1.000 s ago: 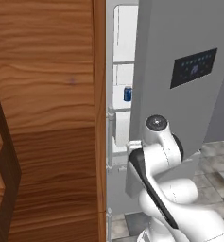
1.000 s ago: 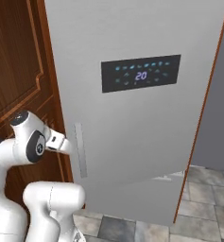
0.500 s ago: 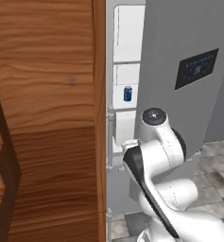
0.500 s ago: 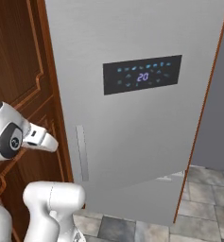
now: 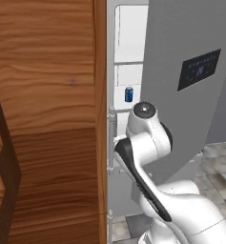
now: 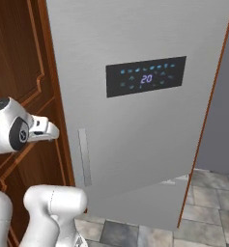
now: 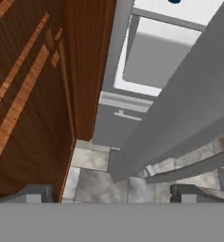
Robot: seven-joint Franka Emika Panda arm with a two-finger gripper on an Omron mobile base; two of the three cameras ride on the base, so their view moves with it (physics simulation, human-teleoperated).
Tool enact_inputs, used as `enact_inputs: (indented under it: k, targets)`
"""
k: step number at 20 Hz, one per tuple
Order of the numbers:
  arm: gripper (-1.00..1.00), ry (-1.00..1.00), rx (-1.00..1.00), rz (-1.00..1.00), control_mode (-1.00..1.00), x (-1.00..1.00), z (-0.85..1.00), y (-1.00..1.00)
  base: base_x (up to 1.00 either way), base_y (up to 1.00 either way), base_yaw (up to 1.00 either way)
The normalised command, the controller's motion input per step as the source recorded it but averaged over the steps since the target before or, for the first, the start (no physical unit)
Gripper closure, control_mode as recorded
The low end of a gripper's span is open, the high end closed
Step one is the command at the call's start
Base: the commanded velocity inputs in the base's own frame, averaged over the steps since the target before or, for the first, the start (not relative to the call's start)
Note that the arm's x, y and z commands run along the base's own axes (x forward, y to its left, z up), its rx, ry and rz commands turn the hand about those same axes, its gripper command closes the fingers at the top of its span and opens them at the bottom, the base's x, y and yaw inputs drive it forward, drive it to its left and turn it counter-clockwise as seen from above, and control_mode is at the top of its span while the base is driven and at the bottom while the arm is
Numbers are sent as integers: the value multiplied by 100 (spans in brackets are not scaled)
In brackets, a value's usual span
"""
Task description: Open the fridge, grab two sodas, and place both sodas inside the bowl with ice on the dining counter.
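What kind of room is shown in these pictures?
Most likely a kitchen: a tall grey fridge stands ajar beside a wooden cabinet, a blue can sits on its white shelf, and the floor is tiled.

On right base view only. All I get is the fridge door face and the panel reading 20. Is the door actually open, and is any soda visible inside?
Observer: Yes. From the left base view the fridge door stands ajar, with the white shelved interior showing in the gap beside the wooden cabinet.
Operator: Soda?
Observer: A small blue can stands upright on a shelf in that gap. I can't see the black bottle.
Operator: Gripper holding anything?
Observer: No. In the hand view the gripper is open, fingertips wide apart with nothing between them, looking down at the door's bottom edge and the tiled floor.
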Motion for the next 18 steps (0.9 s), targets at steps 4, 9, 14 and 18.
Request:
enact_inputs:
  k: [4,9,14,18]
  targets:
    - [-100,0,-6,27,-100,65,-2,47,0,0,0]
    - [-100,0,-9,17,-100,61,0,41,0,0,0]
    - [-100,-1,-11,11,-100,67,0,15,0,0,0]
    - [-100,0,-8,14,-100,81,-4,0,0,0,0]
